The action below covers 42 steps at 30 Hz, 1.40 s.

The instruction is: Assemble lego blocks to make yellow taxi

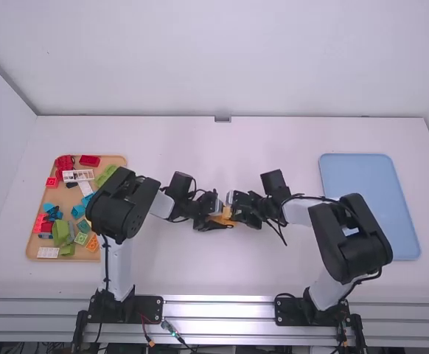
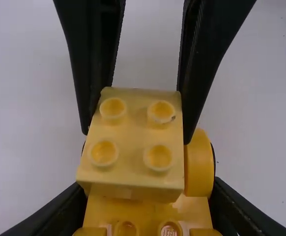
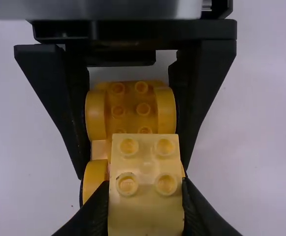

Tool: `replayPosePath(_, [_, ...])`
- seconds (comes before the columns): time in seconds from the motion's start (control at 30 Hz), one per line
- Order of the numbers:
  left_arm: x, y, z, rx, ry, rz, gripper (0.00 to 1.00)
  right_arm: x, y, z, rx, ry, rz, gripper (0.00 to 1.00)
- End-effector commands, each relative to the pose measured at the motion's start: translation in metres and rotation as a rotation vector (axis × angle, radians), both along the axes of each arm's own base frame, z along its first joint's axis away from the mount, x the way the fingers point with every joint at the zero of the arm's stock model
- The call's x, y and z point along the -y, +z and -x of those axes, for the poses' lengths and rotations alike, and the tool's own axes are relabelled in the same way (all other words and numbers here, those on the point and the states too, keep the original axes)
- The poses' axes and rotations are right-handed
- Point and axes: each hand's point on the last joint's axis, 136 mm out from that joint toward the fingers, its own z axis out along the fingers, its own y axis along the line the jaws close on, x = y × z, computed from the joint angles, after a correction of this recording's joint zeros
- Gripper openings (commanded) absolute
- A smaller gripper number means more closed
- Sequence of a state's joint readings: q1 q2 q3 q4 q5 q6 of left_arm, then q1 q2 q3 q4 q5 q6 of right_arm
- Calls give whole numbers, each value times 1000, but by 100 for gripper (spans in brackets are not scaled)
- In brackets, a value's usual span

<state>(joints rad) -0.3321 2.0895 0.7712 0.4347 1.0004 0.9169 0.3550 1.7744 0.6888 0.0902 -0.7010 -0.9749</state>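
Loose blocks (image 1: pixel 89 161) lie in a tray (image 1: pixel 116 159) on the table (image 1: pixel 200 276), left in the frame; a second tray (image 1: pixel 388 221) lies right; joined blocks (image 1: pixel 227 214) are between, near centre.

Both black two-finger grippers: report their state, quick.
Left gripper: closed on the yellow plastic wheeled base.
Right gripper: closed on the pale yellow plastic block with four studs.

The premises are presenting as a robotics lab: a left arm (image 1: pixel 120 269) and a right arm (image 1: pixel 351 236) are standing at the white table's (image 1: pixel 170 273) near edge, metal rails (image 1: pixel 218 302) are running along it, wires (image 1: pixel 172 329) are trailing there, and a plain wall (image 1: pixel 229 59) is rising behind the table.
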Motion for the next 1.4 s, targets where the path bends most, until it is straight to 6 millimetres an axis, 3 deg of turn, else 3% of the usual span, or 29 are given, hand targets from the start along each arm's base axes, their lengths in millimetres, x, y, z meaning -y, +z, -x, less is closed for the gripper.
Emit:
replayPosePath(0.0, [-14,-38,17,-110,61,-124,58,4,-2,7,-24,-7,7,24])
replayPosePath(0.3, [-14,-38,17,-110,60,-124,58,2,0,7,-22,-2,-3,46])
replayPosePath(0.47, [-14,-38,17,-110,61,-124,58,0,2,4,-11,-1,-15,46])
replayPosePath(0.57, [-14,-38,17,-110,61,-123,58,0,2,5,-11,1,-16,33])
replayPosePath(0.73, [-14,-38,17,-109,60,-123,58,-2,4,5,-15,5,-29,24])
replayPosePath(1.37, [-14,-39,20,-118,56,-126,56,1,10,12,-49,23,-2,27])
